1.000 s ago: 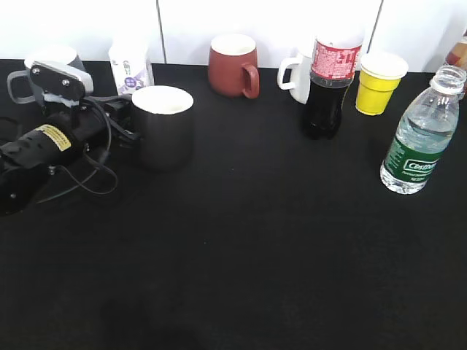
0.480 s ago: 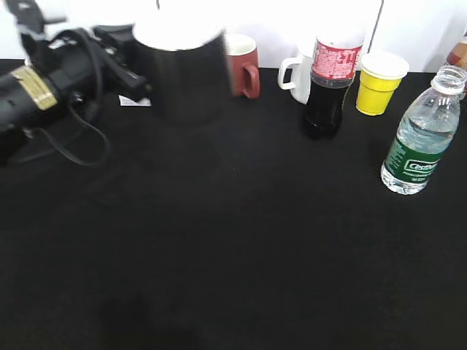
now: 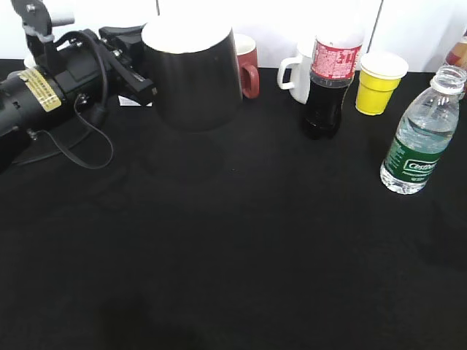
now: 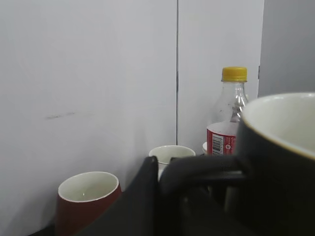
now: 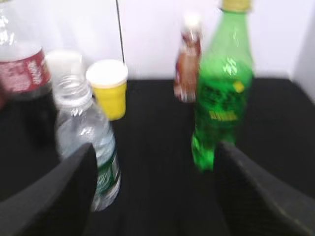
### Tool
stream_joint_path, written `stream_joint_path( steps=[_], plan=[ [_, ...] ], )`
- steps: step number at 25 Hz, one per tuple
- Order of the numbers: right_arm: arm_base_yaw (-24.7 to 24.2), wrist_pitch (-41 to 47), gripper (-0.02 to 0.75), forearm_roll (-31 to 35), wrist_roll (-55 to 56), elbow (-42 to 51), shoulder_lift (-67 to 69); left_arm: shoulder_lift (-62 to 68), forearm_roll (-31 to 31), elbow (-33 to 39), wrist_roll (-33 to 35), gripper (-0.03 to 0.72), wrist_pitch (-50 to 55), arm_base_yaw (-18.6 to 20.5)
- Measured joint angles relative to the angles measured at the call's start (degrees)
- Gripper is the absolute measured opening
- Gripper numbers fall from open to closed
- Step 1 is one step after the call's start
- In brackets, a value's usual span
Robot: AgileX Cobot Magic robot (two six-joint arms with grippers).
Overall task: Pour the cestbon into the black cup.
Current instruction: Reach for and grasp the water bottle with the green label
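From my console, the left end effector (image 3: 139, 69) sat at about ten o'clock of the exterior view, clamped on the handle of the black cup (image 3: 193, 73), which hung upright above the black tabletop (image 3: 233, 255) and partly hid the dark red mug (image 3: 246, 62) behind it. Toward one o'clock stood a white mug (image 3: 295, 76), the red-labelled cola bottle (image 3: 332, 80) and a yellow paper cup (image 3: 379, 82). The cestbon (image 3: 419, 135) stood uncapped and upright at three o'clock, well apart from the cup. In the right wrist view, which was blurred, I saw the right end effector (image 5: 152, 191) with its fingers (image 5: 64, 187) spread apart, empty, the cestbon (image 5: 91, 142) just inside the left one and a green soda bottle (image 5: 221, 83) ahead.
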Motion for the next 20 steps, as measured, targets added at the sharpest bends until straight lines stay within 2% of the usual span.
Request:
stream_joint_path(
  steps=[2, 5, 7, 9, 11, 13, 16, 20],
  plan=[
    [0.0, -11.2, 0.555, -2.7, 0.0, 2.7, 9.0, 0.0, 0.0, 0.0, 0.0, 0.032, 0.0, 0.0],
    [0.0, -21.9, 0.555, -6.2, 5.5, 3.0, 24.9, 0.0, 0.0, 0.0, 0.0, 0.032, 0.0, 0.0],
    [0.0, -32.2, 0.555, -15.0, 13.1, 3.0, 34.3, 0.0, 0.0, 0.0, -0.1, 0.032, 0.0, 0.0],
    [0.0, -37.6, 0.566, -24.2, 22.0, 3.0, 42.7, 0.0, 0.0, 0.0, -0.1, 0.032, 0.0, 0.0],
    [0.0, -40.7, 0.650, -28.8, 25.3, 2.9, 48.7, 0.0, 0.0, 0.0, -0.1, 0.032, 0.0, 0.0],
    [0.0, -41.7, 0.673, -28.2, 22.2, 1.9, 52.0, 0.0, 0.0, 0.0, -0.1, 0.032, 0.0, 0.0],
    [0.0, -43.7, 0.673, -21.5, 15.0, 1.3, 54.4, 0.0, 0.0, 0.0, -0.1, 0.032, 0.0, 0.0],
    [0.0, -49.8, 0.673, -19.5, 12.4, -0.5, 60.3, 0.0, 0.0, 0.0, -0.1, 0.032, 0.0, 0.0]
  ],
)
